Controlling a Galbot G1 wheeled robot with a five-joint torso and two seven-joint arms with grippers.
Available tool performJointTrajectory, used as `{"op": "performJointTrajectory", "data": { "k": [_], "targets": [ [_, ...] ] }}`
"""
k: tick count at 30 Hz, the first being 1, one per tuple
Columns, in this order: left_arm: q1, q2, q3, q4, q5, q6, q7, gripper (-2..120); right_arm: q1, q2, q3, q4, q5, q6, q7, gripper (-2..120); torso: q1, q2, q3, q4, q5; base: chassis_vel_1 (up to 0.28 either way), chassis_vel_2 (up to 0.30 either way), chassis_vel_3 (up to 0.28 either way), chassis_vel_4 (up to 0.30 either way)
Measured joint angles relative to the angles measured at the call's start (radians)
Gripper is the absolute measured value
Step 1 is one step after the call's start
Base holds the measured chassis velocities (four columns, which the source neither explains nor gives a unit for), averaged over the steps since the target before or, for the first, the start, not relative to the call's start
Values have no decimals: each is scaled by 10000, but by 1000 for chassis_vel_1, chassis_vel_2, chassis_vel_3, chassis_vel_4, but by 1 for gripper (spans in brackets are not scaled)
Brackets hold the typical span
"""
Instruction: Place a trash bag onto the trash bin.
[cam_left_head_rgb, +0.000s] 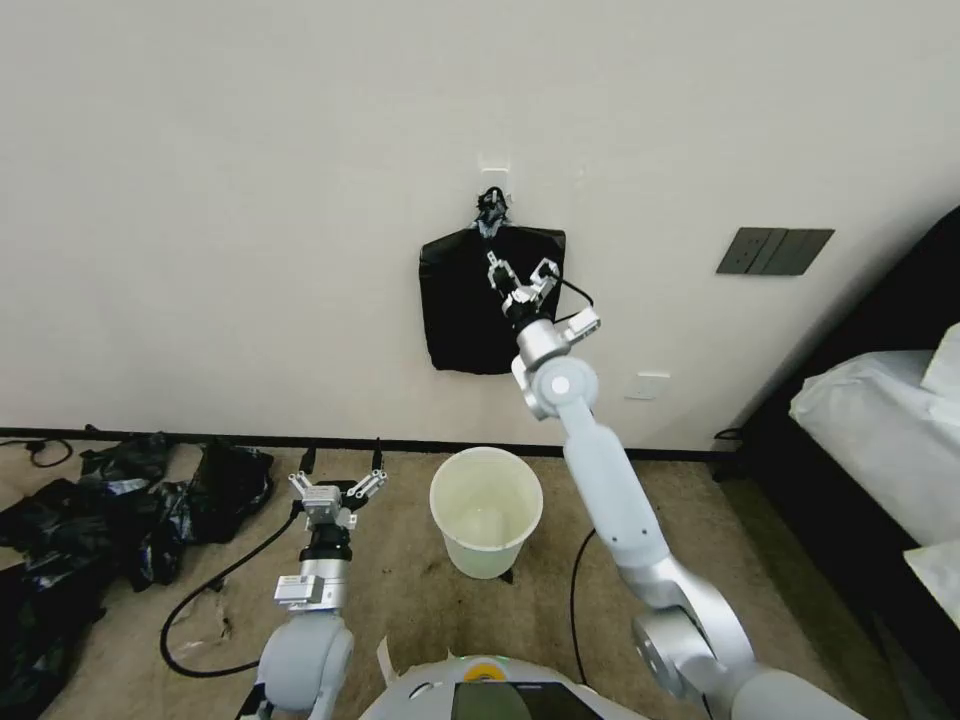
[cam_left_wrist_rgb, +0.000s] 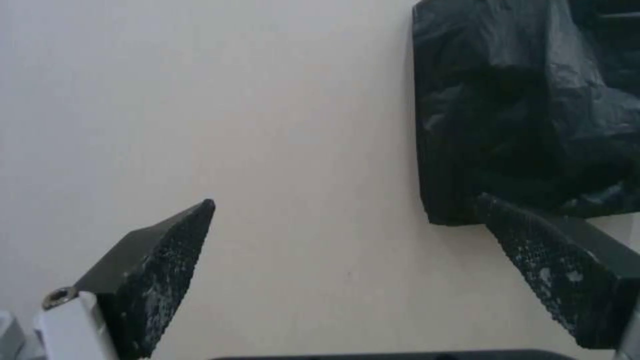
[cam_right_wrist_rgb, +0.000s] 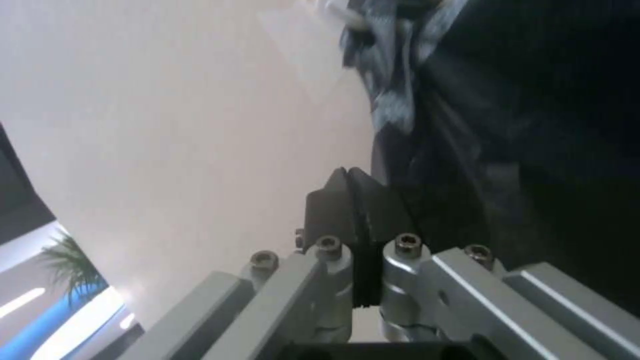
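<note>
The step in hand looked like fetching a bag from the wall, with nothing yet on the bin. At upper centre of the head view the right gripper (cam_left_head_rgb: 521, 278) was raised against the flat black bundle (cam_left_head_rgb: 478, 310) that hung by its knotted top from a white hook (cam_left_head_rgb: 493, 170). In the right wrist view its pads met flat against each other beside the black film. Whether a single sheet of the trash bag was pinched between them could not be made out, though the head view seemed to show the linkage spread, so the hold is uncertain.

The left gripper (cam_left_head_rgb: 337, 487) hovered low at lower left of the head view, above the carpet, jaws spread wide and holding nothing; its wrist camera looked up at the bundle's lower corner.

The trash bin (cam_left_head_rgb: 486, 510) stood upright on the carpet at lower centre, directly below the bundle, unlined, its inside pale and apparently empty. A heap of loose black bags (cam_left_head_rgb: 120, 500) lay at far left along the wall.

The next move would call for drawing one bag free without dragging the bundle off its hook.
</note>
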Motion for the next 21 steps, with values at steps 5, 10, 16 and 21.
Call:
{"op": "performJointTrajectory", "data": {
  "k": [5, 10, 16, 21],
  "targets": [
    [-15, 0, 47, 17, 2, 0, -1, 100, -87, -5, -41, 116, -37, -13, 57, 0, 0, 0, 0, 1, 0, 0, 0, 0, 0],
    [34, 0, 11, -27, 3, 0, -3, 100, 117, 68, 68, -30, 115, -34, 76, 12, 0, 0, 0, 2, 0, 0, 0, 0, 0],
    [78, 6, -29, -54, -1, -10, -3, 100, 402, 100, 162, -318, 373, -51, 76, 34, 0, 0, 0, 1, 0, 0, 0, 0, 0],
    [76, -2, -29, -65, -2, -12, -4, 100, 604, 138, 191, -544, 479, -68, 76, 51, 0, -1, 0, 1, 0, 0, 0, 0, 0]
  ]
}}
